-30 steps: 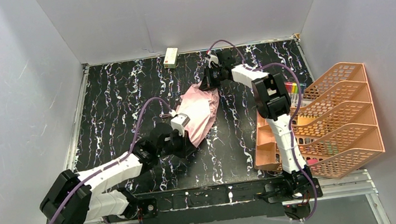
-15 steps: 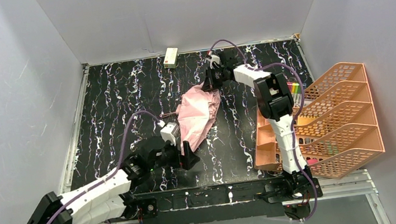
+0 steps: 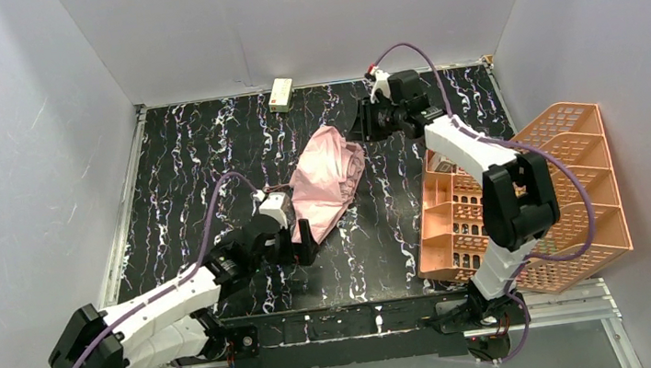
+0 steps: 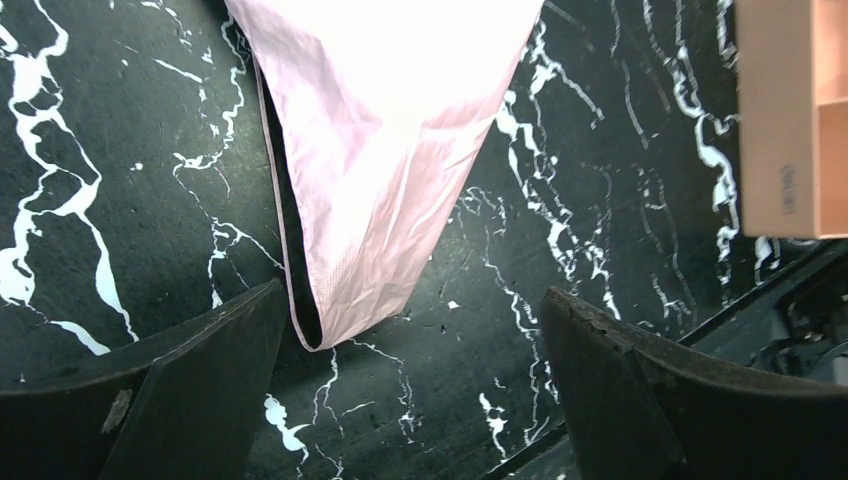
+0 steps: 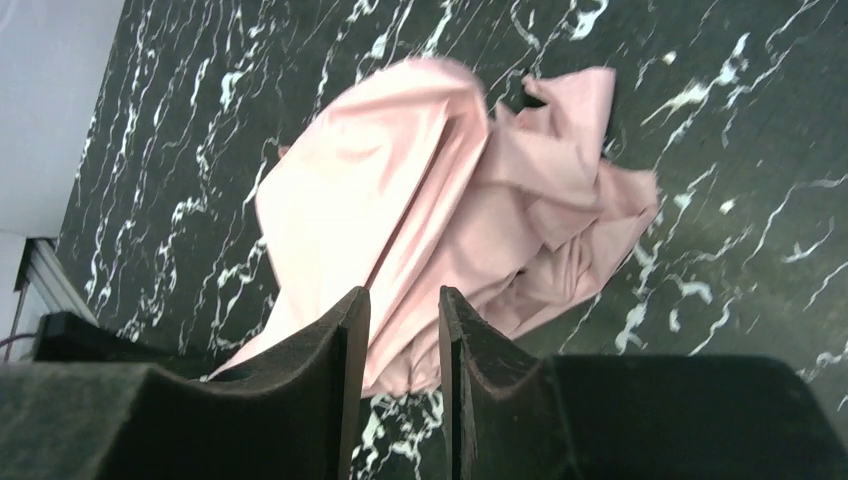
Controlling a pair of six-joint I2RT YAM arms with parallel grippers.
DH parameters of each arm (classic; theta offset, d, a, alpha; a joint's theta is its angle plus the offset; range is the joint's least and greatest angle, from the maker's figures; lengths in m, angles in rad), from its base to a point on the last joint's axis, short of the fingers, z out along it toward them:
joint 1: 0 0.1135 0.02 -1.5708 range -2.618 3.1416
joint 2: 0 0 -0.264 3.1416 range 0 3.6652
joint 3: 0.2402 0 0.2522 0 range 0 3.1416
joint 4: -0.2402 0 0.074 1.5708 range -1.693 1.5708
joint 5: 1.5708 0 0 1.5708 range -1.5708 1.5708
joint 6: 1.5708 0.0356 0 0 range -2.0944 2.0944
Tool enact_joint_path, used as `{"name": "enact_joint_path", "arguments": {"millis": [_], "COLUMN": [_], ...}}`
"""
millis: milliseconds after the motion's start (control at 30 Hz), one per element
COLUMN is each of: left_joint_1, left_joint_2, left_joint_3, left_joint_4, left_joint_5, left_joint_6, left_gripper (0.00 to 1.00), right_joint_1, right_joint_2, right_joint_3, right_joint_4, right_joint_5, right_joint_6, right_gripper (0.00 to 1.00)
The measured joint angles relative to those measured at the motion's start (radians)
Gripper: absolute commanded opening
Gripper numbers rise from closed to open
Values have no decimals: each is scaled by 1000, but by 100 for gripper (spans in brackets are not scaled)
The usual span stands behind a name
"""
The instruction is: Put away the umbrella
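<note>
One crumpled pink umbrella (image 3: 326, 179), underside hidden

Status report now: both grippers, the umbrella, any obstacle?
Left gripper open wide, empty, by umbrella tip. Right gripper slightly open, empty, near its far end. Umbrella loose on table, unheld. Nothing on it; orange rack apart.

The left arm (image 3: 164, 302) and right arm (image 3: 465, 142) are built of white shells joined by bulky black joint housings (image 3: 518, 201). A purple cable (image 3: 403, 44) is looped along each. Matte black, wedge-shaped fingers (image 4: 190, 390) are fitted, lightly scuffed.
</note>
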Motion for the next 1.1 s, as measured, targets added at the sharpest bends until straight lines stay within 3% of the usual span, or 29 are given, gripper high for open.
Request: {"name": "enact_joint_path", "arguments": {"millis": [67,367,567,700,800,1000,1100], "left_joint_1": [0,0,-17,-69,-127,-163,-163], "left_joint_2": [29,87,141,151,176,152,16], "left_joint_3": [-2,-66,-91,-90,-88,-87,-88], "left_joint_4": [5,129,220,261,296,286,199], "left_joint_5": [10,158,248,261,264,233,159], "left_joint_6": [17,32,1,-15,-29,-74,-100], "left_gripper": [95,57,51,53,61,96,98], "right_joint_1": [6,16,16,16,17,18,27], "right_joint_2": [-39,-166,-198,-222,-238,-273,-312], "right_joint_3": [-34,-126,-175,-204,-225,-264,-294], "right_joint_4": [-2,-16,-27,-39,-39,-39,-37], "right_joint_5": [5,-2,-3,-4,-9,-35,-48], "right_joint_6": [0,0,0,2,7,14,34], "right_gripper": [40,27,22,22,22,23,23]}}
